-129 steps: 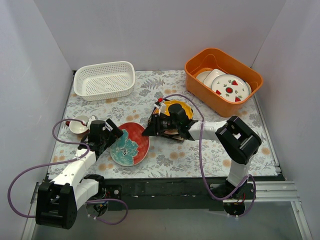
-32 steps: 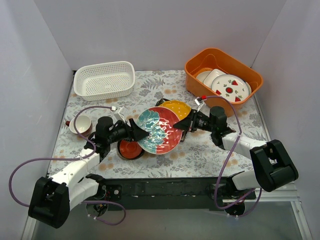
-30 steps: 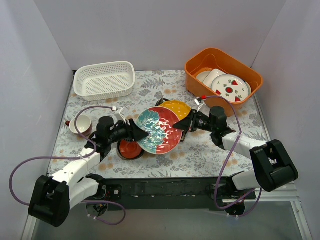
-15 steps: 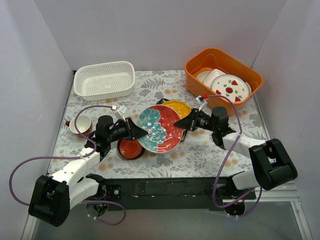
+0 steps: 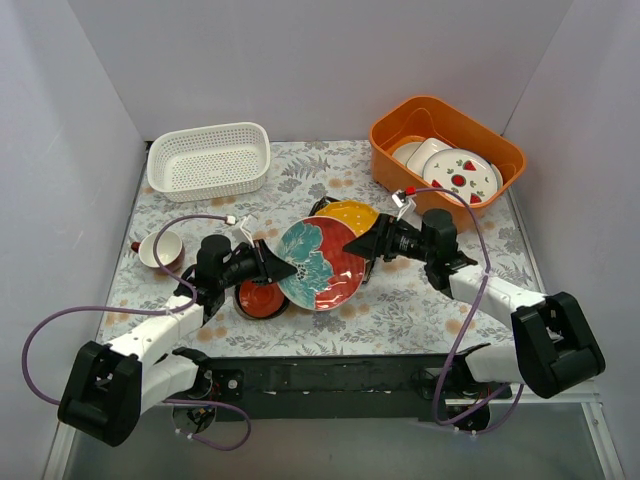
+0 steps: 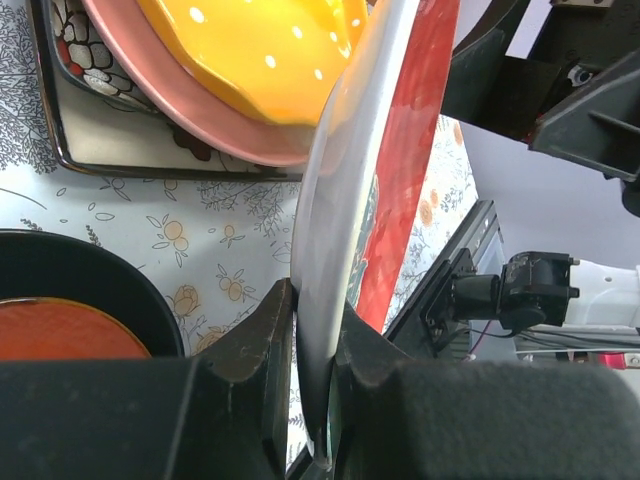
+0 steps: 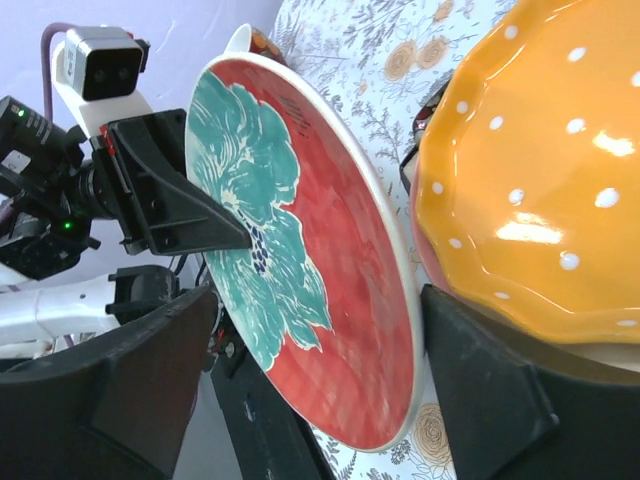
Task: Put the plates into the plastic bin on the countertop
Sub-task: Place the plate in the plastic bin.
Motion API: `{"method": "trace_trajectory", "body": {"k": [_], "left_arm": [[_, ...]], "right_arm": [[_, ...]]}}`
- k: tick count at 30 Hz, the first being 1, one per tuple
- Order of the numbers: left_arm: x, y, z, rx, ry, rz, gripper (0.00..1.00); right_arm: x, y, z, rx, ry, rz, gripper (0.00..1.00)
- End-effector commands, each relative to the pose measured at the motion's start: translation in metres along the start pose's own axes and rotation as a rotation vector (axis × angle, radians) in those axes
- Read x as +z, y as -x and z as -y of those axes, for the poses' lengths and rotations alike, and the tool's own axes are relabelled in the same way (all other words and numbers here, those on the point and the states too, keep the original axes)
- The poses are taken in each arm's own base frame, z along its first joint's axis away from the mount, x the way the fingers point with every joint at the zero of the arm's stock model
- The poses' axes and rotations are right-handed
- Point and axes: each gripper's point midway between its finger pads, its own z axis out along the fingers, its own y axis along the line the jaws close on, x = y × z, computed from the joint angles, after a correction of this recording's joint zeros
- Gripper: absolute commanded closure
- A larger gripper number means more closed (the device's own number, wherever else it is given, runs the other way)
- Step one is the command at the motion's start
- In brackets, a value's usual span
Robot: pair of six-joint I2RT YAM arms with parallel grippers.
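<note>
The countertop (image 5: 400,310) bears the plastic bin (image 5: 210,182), orange tub (image 5: 425,190), cup (image 5: 160,250) and stacked plates (image 5: 352,215).

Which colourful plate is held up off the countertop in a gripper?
The teal-and-red round plate, tilted on edge, with its rim pinched between the jaws of the left gripper. The yellow dotted plate and the small red dish both lie flat, untouched.

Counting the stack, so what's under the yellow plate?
Under the yellow plate sits a pink plate, then a dark floral square plate. Their middles are covered, so anything between is hidden.
</note>
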Motion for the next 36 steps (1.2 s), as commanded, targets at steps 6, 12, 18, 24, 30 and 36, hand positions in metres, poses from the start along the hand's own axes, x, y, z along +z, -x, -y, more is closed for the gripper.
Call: {"method": "trace_trajectory", "body": {"k": [6, 12, 18, 24, 30, 36], "left_arm": [[-0.001, 0.033, 0.033, 0.041, -0.116, 0.117, 1.0], [0.002, 0.046, 0.039, 0.046, -0.112, 0.14, 1.0], [0.008, 0.065, 0.049, 0.072, -0.112, 0.139, 1.0], [0.017, 0.091, 0.062, 0.115, -0.097, 0.129, 1.0], [0.03, 0.114, 0.069, 0.129, -0.087, 0.131, 1.0], [0.047, 0.138, 0.07, 0.131, -0.068, 0.124, 1.0]], "right_arm": [[-0.011, 0.038, -0.005, -0.138, -0.133, 0.115, 0.02], [-0.017, 0.043, -0.003, -0.159, -0.175, 0.137, 0.02], [-0.02, 0.045, -0.006, -0.17, -0.175, 0.139, 0.02], [-0.022, 0.046, -0.01, -0.182, -0.178, 0.141, 0.02], [-0.024, 0.048, -0.012, -0.196, -0.183, 0.146, 0.02], [-0.026, 0.049, -0.016, -0.202, -0.174, 0.15, 0.02]]}}
